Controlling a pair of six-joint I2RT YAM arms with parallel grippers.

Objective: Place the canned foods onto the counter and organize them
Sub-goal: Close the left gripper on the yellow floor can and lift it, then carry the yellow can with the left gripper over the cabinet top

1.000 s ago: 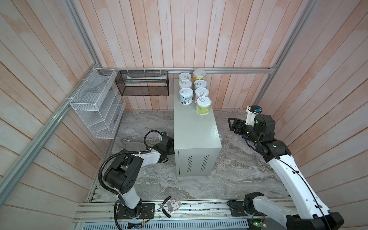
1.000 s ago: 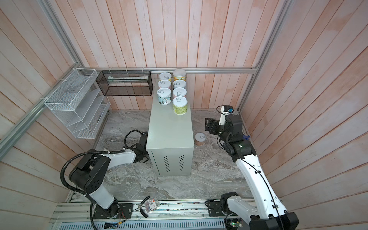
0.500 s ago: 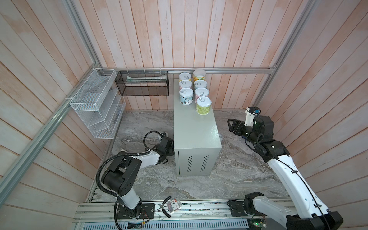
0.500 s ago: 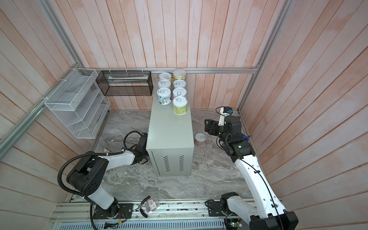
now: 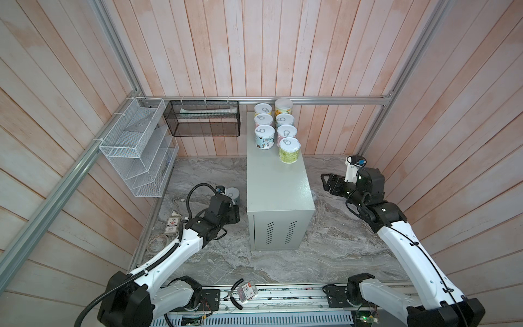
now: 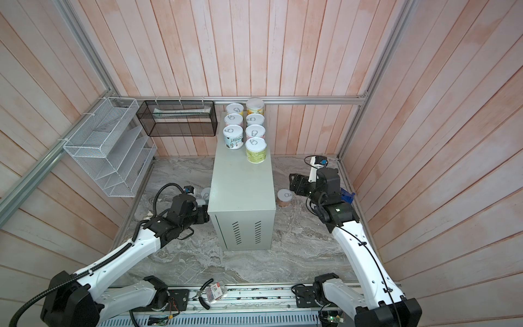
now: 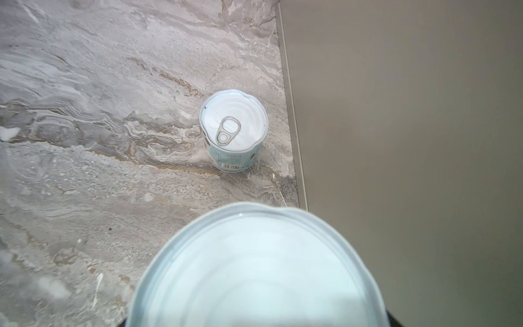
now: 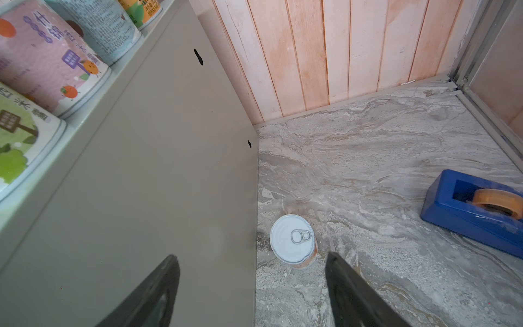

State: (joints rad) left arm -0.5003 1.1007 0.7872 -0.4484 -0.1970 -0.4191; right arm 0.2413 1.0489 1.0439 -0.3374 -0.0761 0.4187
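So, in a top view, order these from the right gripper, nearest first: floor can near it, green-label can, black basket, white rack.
1. Floor can, right of the counter, near the right gripper.
2. Green-label can, on the counter top.
3. Black basket, back wall.
4. White rack, left wall.

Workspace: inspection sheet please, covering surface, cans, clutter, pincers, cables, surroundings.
surface: grey marbled surface, no spills seen.
job's things: seven cans on the back end of the cabinet; one can on the surface left of it, an orange can right of it.
clutter: blue tape dispenser by the right wall; small box by the left wall.
pincers: left pincer low beside the cabinet with another can at it, grip hidden; right pincer open, above the orange can.
cables: black hose loops over the left arm, not snagged.
surroundings: plank walls, white wire rack, black mesh basket.
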